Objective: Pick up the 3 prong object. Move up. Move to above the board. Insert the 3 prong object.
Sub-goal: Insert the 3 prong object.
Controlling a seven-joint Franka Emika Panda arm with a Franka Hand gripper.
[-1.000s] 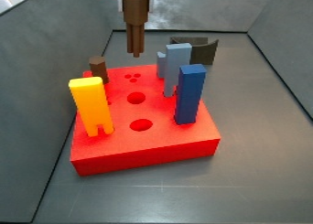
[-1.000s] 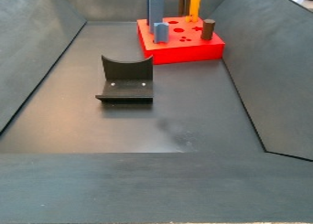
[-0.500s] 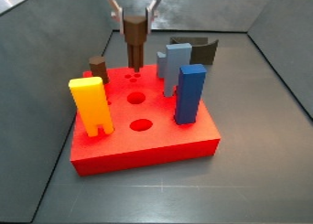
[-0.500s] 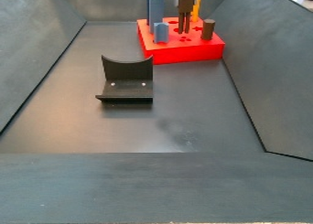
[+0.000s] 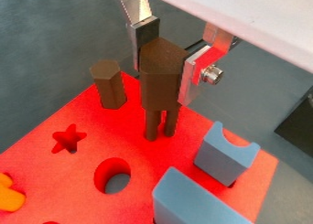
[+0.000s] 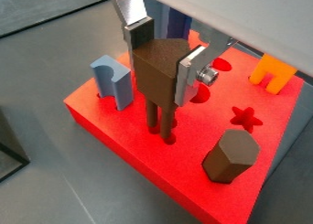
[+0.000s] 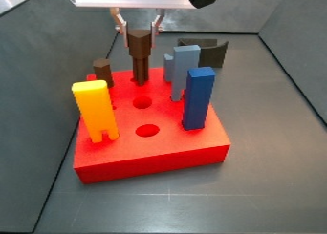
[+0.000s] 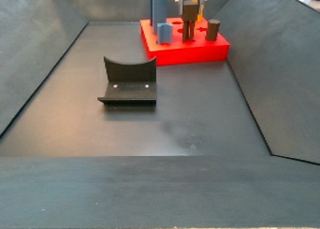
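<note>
Lowered since a second ago, the slim dark-brown 3 prong object (image 7: 137, 54) is now held with its prongs at the top of the large red square board (image 7: 160, 142), where before it was hanging above it. Both wrist views are showing the gripper (image 5: 169, 56) directly over the board, its jaws pressing the post's wider top between the silver plates. A stubby brown peg (image 6: 229, 156) is standing on the board just beside the post, and a yellow two-legged block (image 7: 94, 110) is sitting near the board's corner.

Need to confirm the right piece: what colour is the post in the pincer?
Dark brown; the 3 prong object between the pincer fingers shows best in a wrist view.
</note>
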